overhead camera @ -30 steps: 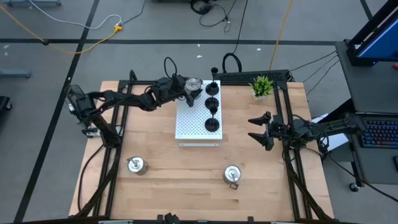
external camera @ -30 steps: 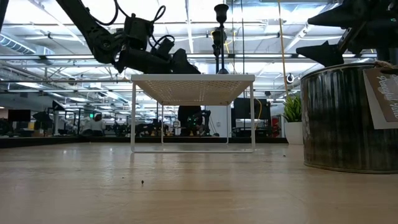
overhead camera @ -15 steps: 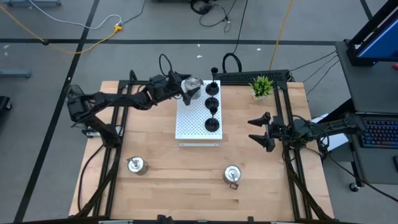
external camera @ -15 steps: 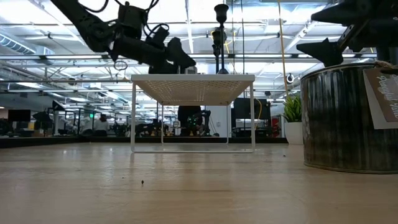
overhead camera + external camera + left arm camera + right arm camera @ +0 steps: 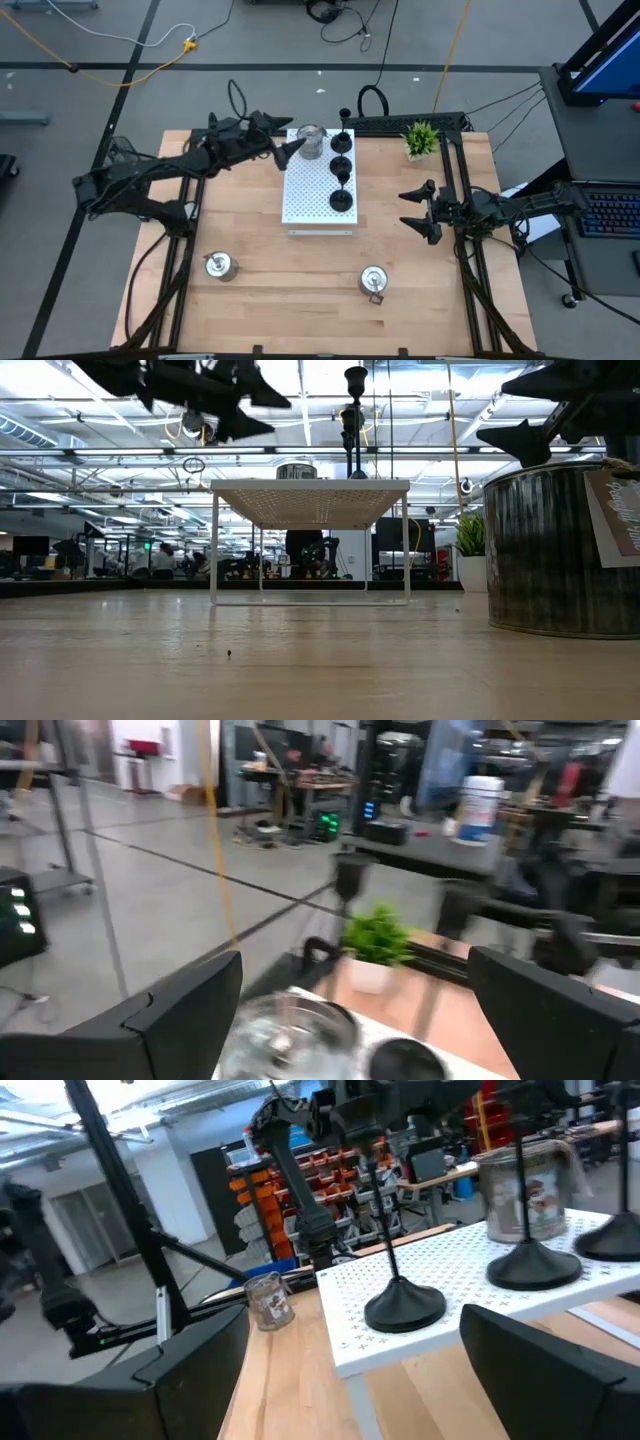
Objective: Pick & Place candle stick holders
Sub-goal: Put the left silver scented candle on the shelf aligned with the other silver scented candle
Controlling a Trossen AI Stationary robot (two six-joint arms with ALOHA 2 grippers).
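My left gripper (image 5: 283, 139) is spread wide and empty, hovering just off the white board's (image 5: 318, 205) far-left corner, near the desk's far edge. The silver holder (image 5: 311, 141) sits on that far-left corner of the board, just beside my fingertips but not touching them. In the left wrist view the same silver holder (image 5: 290, 1030) lies below and between my fingers (image 5: 185, 1010), blurred.

Black holders (image 5: 341, 171) stand in a row along the board's right side, running from the far edge toward the near one; the farthest one has a tall thin stem. In the right wrist view one black holder (image 5: 404, 1304) stands near the board's edge.

Two more silver holders sit on the bare desk near the front edge: one front-left (image 5: 219, 265), one front-centre-right (image 5: 373, 280), well apart from each other.

My right gripper (image 5: 417, 210) hangs spread and empty near the right edge of the desk. The green plant (image 5: 421, 138) is at the far-right corner.
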